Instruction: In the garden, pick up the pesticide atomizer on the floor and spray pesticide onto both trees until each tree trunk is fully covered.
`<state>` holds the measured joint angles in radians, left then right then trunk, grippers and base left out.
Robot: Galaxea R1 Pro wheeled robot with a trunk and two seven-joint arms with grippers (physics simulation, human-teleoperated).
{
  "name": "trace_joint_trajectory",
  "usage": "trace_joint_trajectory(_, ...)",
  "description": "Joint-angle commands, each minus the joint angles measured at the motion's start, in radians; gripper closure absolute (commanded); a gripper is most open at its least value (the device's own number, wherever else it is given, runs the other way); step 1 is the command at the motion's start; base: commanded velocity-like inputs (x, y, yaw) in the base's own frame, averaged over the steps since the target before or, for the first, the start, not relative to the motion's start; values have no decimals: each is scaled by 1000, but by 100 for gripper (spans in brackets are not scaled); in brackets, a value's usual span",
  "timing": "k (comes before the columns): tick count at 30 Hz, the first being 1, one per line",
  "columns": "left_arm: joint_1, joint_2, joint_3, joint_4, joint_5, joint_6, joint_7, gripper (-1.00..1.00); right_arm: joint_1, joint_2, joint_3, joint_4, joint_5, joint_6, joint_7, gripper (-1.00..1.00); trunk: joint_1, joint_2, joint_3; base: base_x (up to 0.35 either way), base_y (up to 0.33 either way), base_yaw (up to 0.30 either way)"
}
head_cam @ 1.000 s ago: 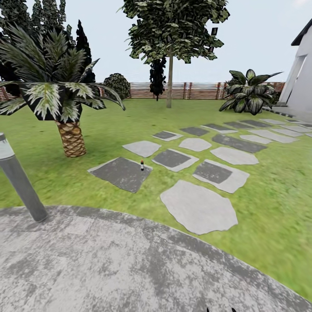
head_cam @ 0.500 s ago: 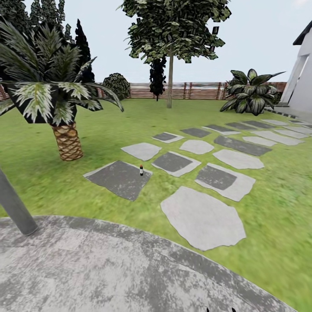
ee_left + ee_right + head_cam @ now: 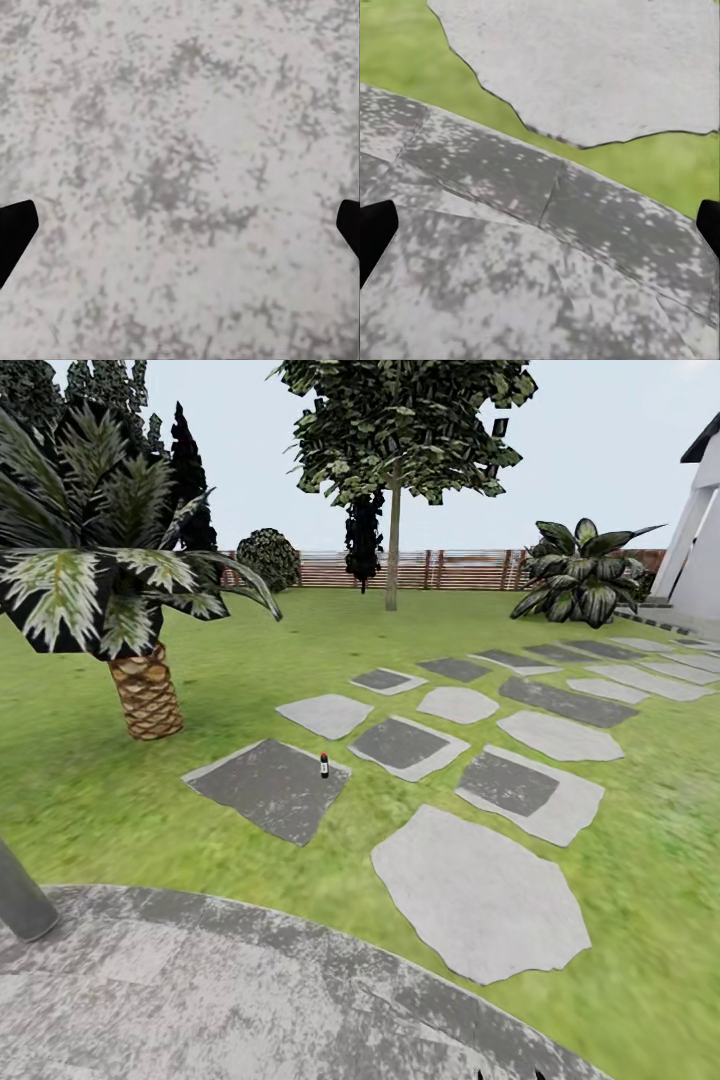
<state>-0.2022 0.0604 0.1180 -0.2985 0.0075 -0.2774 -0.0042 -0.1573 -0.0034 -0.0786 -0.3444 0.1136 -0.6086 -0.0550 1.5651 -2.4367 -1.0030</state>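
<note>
Closing in on the pesticide atomizer (image 3: 324, 764), now lower at frame centre on its dark slab (image 3: 268, 787); both tools spread apart, empty.

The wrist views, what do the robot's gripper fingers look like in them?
Little shows. In the left wrist view, the left gripper appears as two plain black, wedge-shaped fingertips at the picture's edges. The right gripper looks the same: matte black tips, no markings or cables visible.
</note>
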Motion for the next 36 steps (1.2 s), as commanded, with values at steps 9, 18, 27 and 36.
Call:
trace_joint_trajectory(9,-1,1,3,1,2,-3,0,-100,-1,1,-3,-1,11,-2,-3,-100,0,0,-1,339,0,5)
trace_joint_trajectory(18,-1,1,2,1,2,-3,0,-100,-1,2,-3,0,12,-2,-3,-100,0,0,-1,339,0,207)
trace_joint_trajectory(27,-1,1,3,1,2,-3,0,-100,-1,1,-3,1,12,-2,-3,-100,0,0,-1,339,0,66)
trace_joint_trajectory(36,-1,1,3,1,2,-3,0,-100,-1,1,-3,-1,11,-2,-3,-100,0,0,-1,339,0,1)
